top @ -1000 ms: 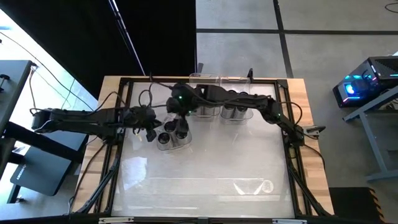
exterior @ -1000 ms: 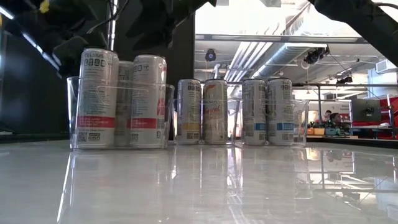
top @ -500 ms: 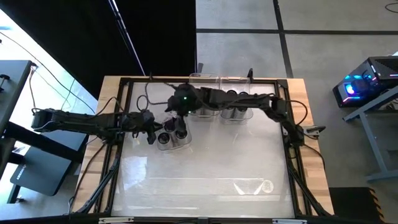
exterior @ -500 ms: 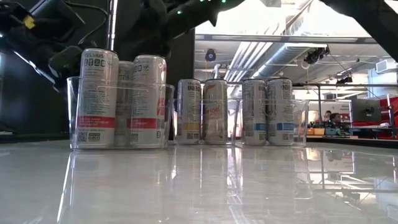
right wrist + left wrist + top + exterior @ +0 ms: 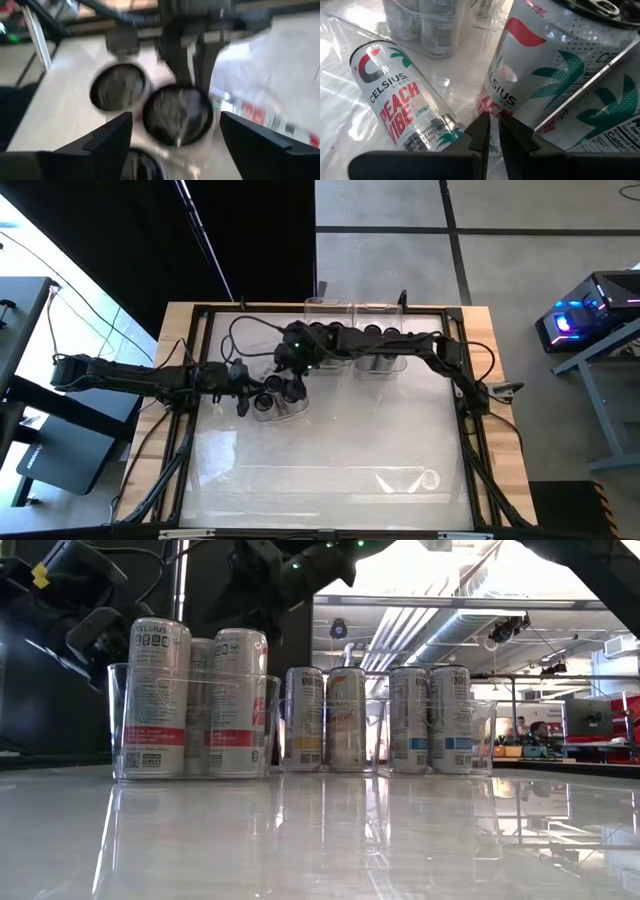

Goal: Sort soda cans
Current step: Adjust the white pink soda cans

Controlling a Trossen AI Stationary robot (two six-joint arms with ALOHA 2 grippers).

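Note:
Three silver soda cans (image 5: 155, 690) stand upright in a clear bin (image 5: 190, 740) at the table's left middle (image 5: 275, 405). More cans (image 5: 325, 720) stand in two clear bins at the far edge (image 5: 380, 362). My left gripper (image 5: 243, 392) is at the near bin's left wall, its fingers almost together (image 5: 492, 130). My right gripper (image 5: 290, 375) hovers open (image 5: 177, 135) above the dark can tops (image 5: 177, 115) in that bin and touches nothing. My left gripper meets the rim of the clear bin's left wall (image 5: 540, 127), coming level from the table's left. The two shut fingers are against a can, with no wall pinched between them as far as shows. The bin stands flat on the table.
Bare glossy tabletop lies between the table's near edge and the filled bins. A dark frame (image 5: 195, 380) runs around the table. Cables (image 5: 240, 330) loop above the left arm.
My right gripper has come down a little over the near-left bin's cans, the arm stretching out along the far edge. My left gripper has shifted a little toward the table's near edge. The cans and bins have stayed in place.

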